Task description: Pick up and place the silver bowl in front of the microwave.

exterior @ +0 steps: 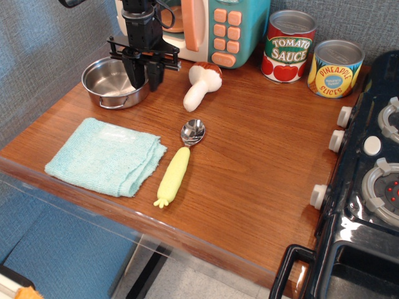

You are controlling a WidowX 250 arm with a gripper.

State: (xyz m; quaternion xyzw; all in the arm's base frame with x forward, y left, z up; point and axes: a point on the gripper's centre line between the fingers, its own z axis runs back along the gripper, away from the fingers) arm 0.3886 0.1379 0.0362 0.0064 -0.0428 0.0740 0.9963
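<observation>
The silver bowl (112, 84) rests upright on the wooden table, at the back left, just in front of the left part of the teal and cream microwave (240, 22). My black gripper (144, 73) hangs over the bowl's right rim. Its two fingers are spread apart, one inside the bowl and one outside it. The rim runs between them and they are not clamped on it.
A toy mushroom (201, 84) lies right of the gripper. A spoon with a yellow handle (181, 163) and a light blue cloth (105, 156) lie nearer the front. A tomato sauce can (288, 47) and a pineapple can (336, 68) stand at the back right. A black stove (368, 187) fills the right edge.
</observation>
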